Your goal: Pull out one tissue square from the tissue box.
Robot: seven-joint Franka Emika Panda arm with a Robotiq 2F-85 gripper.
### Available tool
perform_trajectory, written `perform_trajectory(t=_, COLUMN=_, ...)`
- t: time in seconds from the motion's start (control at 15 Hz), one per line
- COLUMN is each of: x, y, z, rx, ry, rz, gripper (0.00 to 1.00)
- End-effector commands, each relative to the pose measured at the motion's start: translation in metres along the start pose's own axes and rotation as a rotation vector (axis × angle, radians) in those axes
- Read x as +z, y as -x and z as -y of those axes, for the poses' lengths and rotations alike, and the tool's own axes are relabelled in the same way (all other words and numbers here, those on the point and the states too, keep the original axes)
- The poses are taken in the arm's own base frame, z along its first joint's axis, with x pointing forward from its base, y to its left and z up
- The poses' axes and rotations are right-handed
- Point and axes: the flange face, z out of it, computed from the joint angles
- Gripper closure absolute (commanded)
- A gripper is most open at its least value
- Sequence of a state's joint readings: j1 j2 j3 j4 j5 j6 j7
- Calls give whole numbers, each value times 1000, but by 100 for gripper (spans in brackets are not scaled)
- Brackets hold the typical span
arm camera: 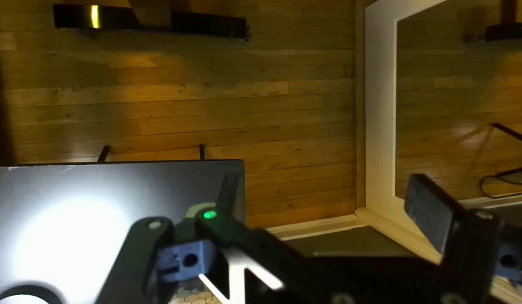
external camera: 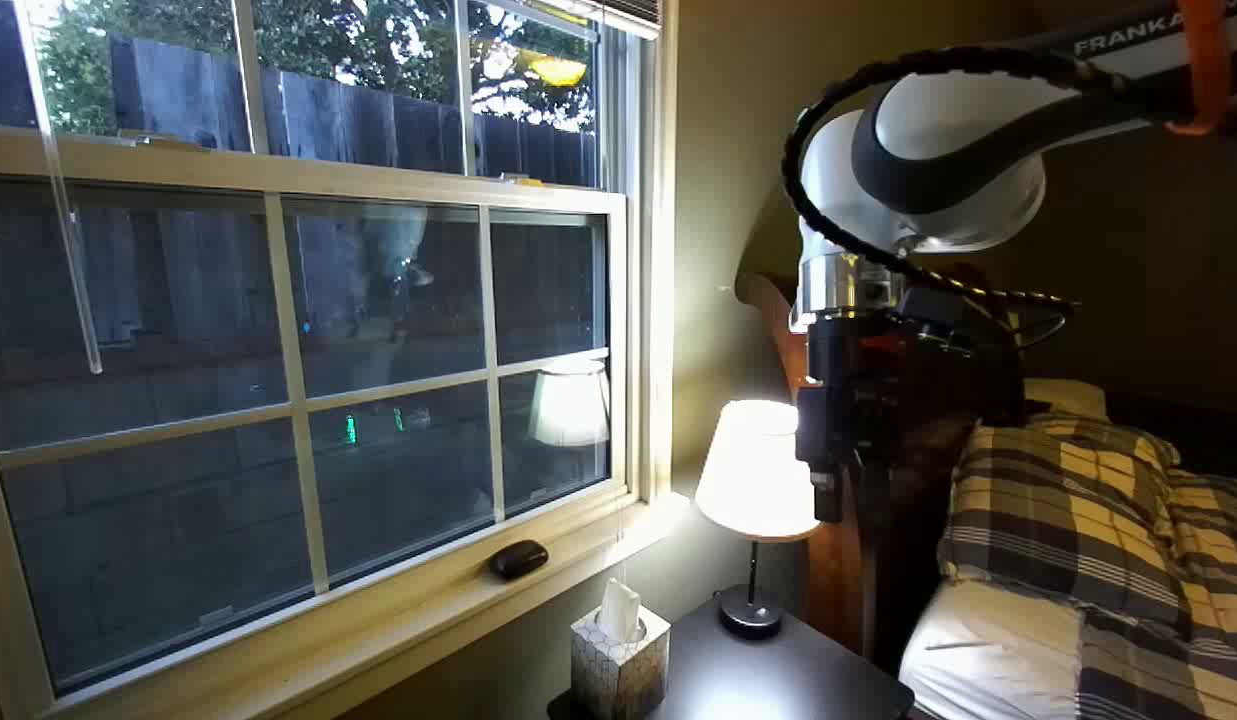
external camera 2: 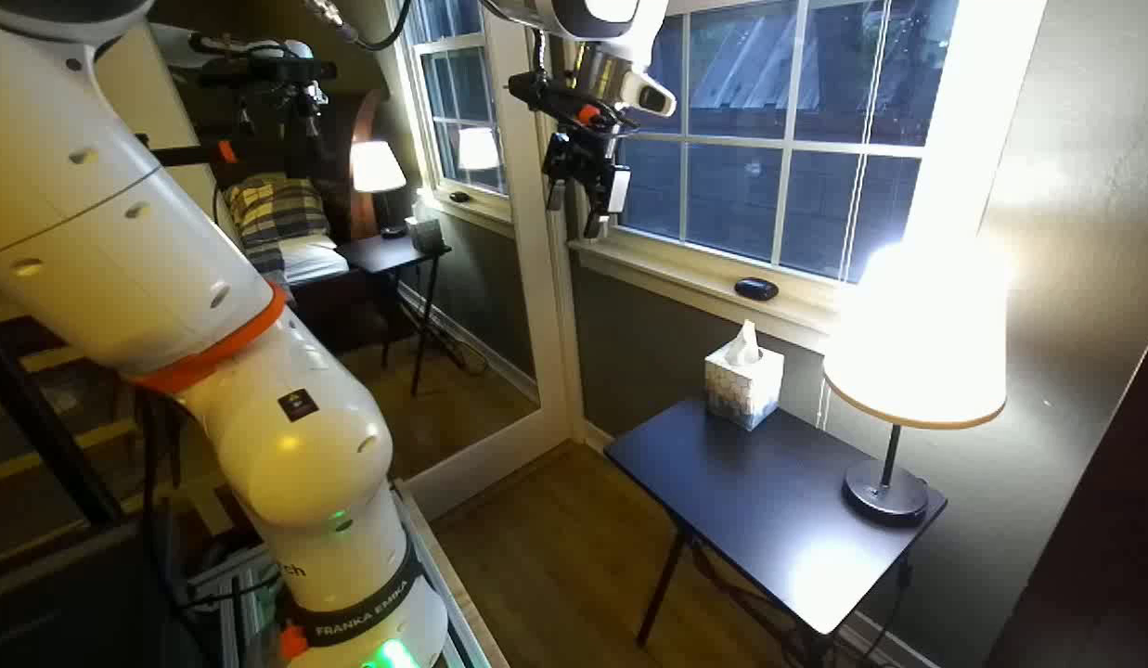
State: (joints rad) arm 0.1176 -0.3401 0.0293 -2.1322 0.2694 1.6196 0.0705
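Note:
The tissue box (external camera: pixel 618 676) is a pale patterned cube at the window-side edge of a dark table. It also stands there in an exterior view (external camera 2: pixel 742 391). A white tissue square (external camera: pixel 619 610) sticks up from its top, partly inside the box; it shows too in an exterior view (external camera 2: pixel 745 346). My gripper (external camera 2: pixel 585 206) hangs high above the table level, pointing down, well apart from the box. In the wrist view my gripper (arm camera: pixel 328 202) has its fingers wide apart with nothing between them. There a small patterned part of the tissue box (arm camera: pixel 196 297) shows behind the gripper linkage; the tissue is hidden.
A lit lamp (external camera 2: pixel 917 343) stands on the dark table (external camera 2: pixel 722 492) near the box. The window sill (external camera 2: pixel 685 274) carries a black mouse-like object (external camera 2: pixel 756 289). A mirror (external camera 2: pixel 444 371) reflects the room. A bed (external camera: pixel 1068 520) stands beyond the lamp.

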Motion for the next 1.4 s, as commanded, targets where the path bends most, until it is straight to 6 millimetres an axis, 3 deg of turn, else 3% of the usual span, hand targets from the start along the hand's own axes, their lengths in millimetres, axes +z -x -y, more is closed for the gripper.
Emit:
perform_trajectory(t=0.0, x=-1, y=0, z=0, rx=0, ry=0, rz=1, gripper=0)
perform_trajectory(t=0.6, x=-1, y=0, z=0, rx=0, ry=0, rz=1, gripper=0)
perform_trajectory(t=0.93, x=11, y=-51, z=-20, rx=9, ry=14, rz=-184, gripper=0)
perform_trajectory(t=1.33, x=73, y=-118, z=-42, rx=-110, ry=128, rz=-281, gripper=0)
